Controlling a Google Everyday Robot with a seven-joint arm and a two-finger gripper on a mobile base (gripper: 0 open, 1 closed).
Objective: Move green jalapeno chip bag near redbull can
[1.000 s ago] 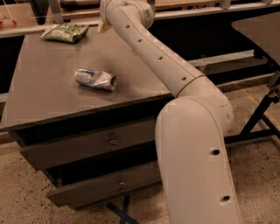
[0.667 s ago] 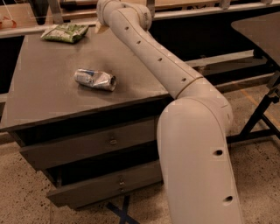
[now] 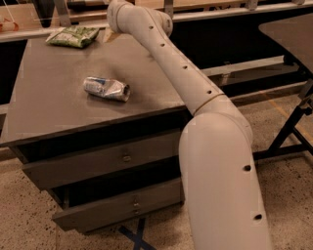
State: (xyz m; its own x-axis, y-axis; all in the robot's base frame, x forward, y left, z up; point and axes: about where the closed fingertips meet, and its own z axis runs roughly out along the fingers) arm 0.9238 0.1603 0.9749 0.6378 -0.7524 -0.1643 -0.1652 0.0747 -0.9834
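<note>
The green jalapeno chip bag [image 3: 73,36] lies flat at the far left corner of the grey table [image 3: 58,107]. The redbull can [image 3: 106,89], crushed silver with blue markings, lies on its side near the middle of the table, well apart from the bag. My white arm [image 3: 176,68] reaches from the lower right across the table to its far edge. My gripper [image 3: 107,35] is just right of the bag, mostly hidden behind the wrist; only a small tan part shows.
The table has two drawers [image 3: 122,158] on its front. A second dark table [image 3: 291,27] with black legs stands at the right. A rail and shelf [image 3: 230,14] run behind the table. The floor is speckled.
The end of my arm has shifted slightly left, closer to the chip bag. The bag and the can have not moved.
</note>
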